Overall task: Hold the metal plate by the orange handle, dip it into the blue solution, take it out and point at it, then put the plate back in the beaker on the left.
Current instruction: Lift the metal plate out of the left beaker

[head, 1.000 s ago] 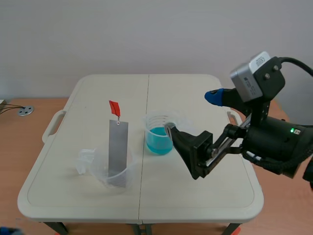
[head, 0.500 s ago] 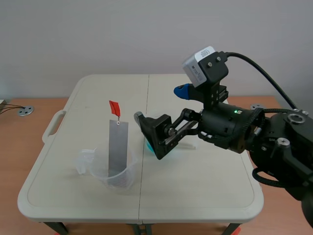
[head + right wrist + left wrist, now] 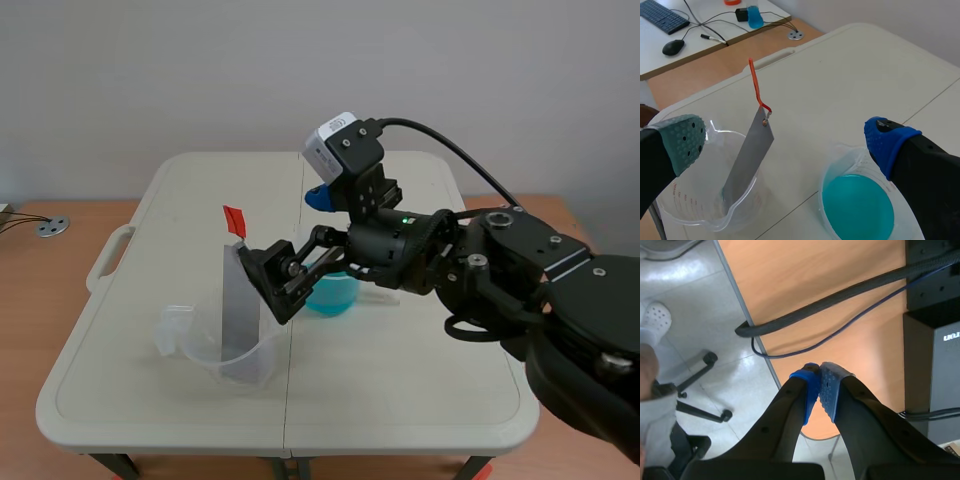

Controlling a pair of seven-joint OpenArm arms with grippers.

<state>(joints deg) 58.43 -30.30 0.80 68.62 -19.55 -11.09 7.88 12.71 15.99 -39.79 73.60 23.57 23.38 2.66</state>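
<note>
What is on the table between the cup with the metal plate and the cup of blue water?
Nothing. The right wrist view shows bare table between the plate's beaker and the blue solution's beaker; the open right gripper hovers above.

— What stands behind the desk (image 3: 400, 400)?
— A plain pale wall (image 3: 200, 70), evenly lit. The desk is cream, with a seam down its middle and a handle (image 3: 103, 255) on its left edge.
— And beside it?
— A brown wooden top (image 3: 40, 290) on both sides, with a round cable grommet (image 3: 52, 227) past the far left corner. Further off, a keyboard (image 3: 662, 16) and a mouse (image 3: 673, 47) lie on a lighter table (image 3: 650, 40).
— The floor?
— The floor (image 3: 700, 305) is grey and glossy, and a chair's wheeled base (image 3: 697, 374) stands on it.
</note>
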